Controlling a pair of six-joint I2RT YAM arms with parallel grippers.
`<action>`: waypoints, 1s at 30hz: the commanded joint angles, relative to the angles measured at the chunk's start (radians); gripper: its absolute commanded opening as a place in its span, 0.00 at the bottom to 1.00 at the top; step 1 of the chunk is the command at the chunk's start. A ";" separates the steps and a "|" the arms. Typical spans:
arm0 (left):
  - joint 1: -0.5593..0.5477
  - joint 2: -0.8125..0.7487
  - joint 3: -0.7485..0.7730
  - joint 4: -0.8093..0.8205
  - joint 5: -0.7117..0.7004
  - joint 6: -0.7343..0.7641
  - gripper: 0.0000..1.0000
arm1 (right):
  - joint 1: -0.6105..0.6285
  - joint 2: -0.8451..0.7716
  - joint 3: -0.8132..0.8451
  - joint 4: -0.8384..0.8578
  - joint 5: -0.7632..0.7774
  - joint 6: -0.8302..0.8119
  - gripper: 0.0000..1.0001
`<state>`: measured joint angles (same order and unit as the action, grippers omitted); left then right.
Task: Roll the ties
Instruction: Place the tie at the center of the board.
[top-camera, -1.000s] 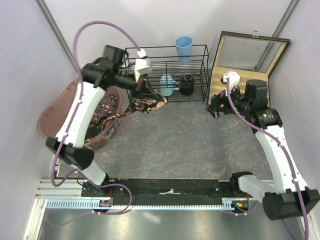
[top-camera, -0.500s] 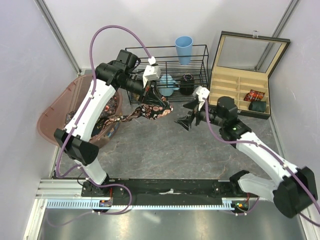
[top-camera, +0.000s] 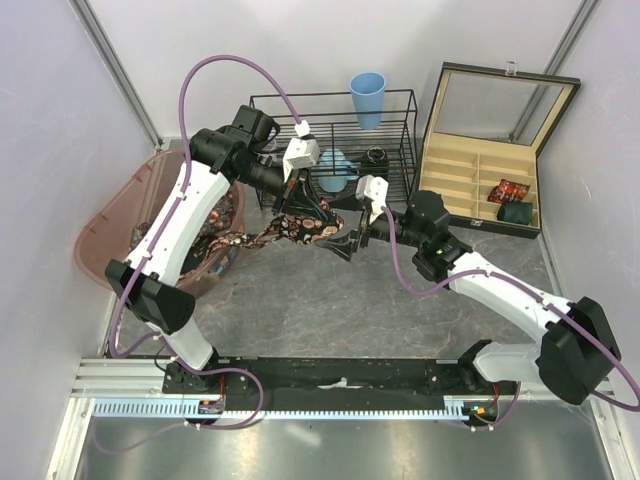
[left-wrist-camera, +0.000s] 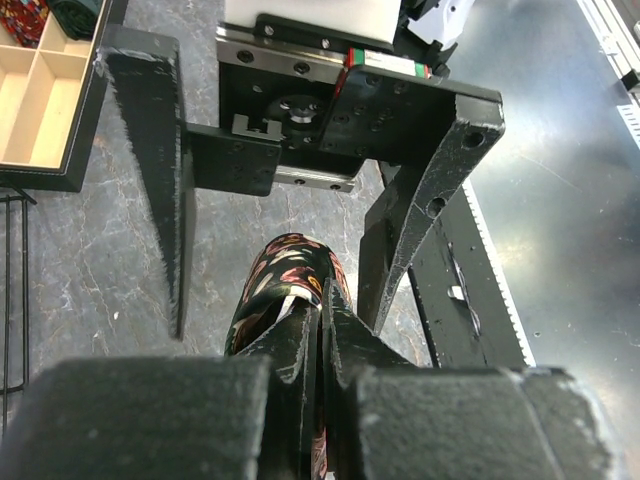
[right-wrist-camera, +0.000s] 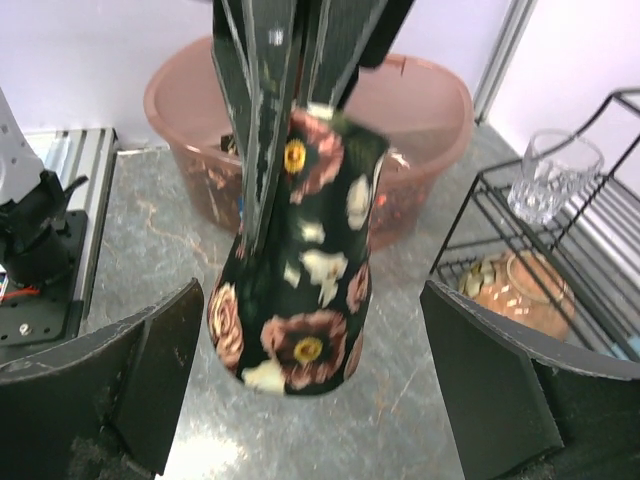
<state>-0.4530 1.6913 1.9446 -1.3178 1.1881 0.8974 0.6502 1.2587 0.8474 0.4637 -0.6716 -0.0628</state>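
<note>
Pinching one floral tie (right-wrist-camera: 300, 290), the left hand (top-camera: 303, 208) faces the right hand (top-camera: 348, 243), spread wide.

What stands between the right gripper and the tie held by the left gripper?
Nothing visible. The right gripper faces the hanging end of the tie with its jaws open and the tie between them. The left gripper clamps the tie from above.

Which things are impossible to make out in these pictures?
- Top view: where the tie ends inside the tub, covered by the left arm.
- Left wrist: the pinched part of the tie, hidden between the shut left jaws.
- Right wrist: the tub contents, blurred through its wall.
</note>
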 joint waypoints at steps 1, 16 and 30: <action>-0.001 -0.033 -0.001 -0.015 0.031 0.048 0.02 | 0.015 0.024 0.051 0.122 -0.080 0.009 0.98; 0.026 -0.028 0.027 0.017 -0.057 -0.124 0.50 | 0.025 0.059 0.084 0.073 0.113 0.101 0.00; 0.450 -0.263 -0.329 0.002 -0.317 0.322 0.99 | -0.110 -0.120 0.124 -0.246 0.371 0.241 0.00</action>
<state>0.0063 1.5002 1.7676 -1.2743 1.0096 0.9543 0.5896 1.2076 0.9043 0.3214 -0.3931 0.1177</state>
